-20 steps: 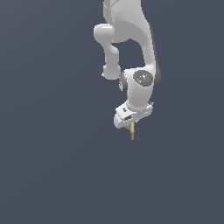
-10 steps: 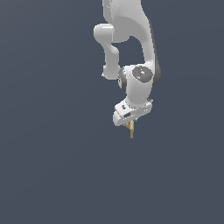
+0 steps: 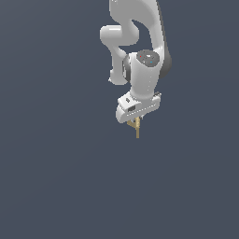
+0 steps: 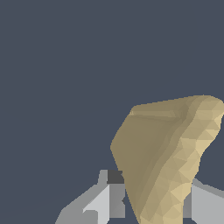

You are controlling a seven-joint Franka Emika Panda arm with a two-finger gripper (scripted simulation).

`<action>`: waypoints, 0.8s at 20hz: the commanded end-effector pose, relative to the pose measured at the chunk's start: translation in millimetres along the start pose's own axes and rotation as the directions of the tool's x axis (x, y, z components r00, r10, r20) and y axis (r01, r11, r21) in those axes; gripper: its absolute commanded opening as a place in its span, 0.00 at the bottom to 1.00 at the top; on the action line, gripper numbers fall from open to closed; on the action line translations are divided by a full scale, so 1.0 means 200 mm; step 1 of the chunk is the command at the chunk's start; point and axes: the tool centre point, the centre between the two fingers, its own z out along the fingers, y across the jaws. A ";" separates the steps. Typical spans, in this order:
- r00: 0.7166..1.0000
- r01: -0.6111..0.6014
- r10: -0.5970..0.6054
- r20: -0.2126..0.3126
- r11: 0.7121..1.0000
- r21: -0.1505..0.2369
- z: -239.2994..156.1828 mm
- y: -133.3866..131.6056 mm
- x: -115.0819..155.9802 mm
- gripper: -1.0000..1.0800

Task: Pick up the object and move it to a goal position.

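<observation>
The gripper (image 3: 135, 122) is closed on the object (image 3: 137, 127) — a tan-yellow piece whose thin pointed end projects below the fingers (image 4: 103, 201), against a plain dark background.

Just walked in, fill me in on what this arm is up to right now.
A single white Panda arm is carrying a small tan-yellow object. The gripper is shut on it, fingers on either side, its thin pointed end hanging below. It is held in front of a plain dark background; no goal marker shows.
</observation>
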 end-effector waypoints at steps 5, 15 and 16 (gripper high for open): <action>1.000 0.000 0.000 -0.001 1.000 0.000 -0.28 0.03 -0.15 0.00; 1.000 0.000 0.000 -0.002 1.000 0.001 -0.71 0.08 -0.37 0.00; 1.000 0.000 0.000 -0.002 1.000 0.001 -0.75 0.09 -0.38 0.00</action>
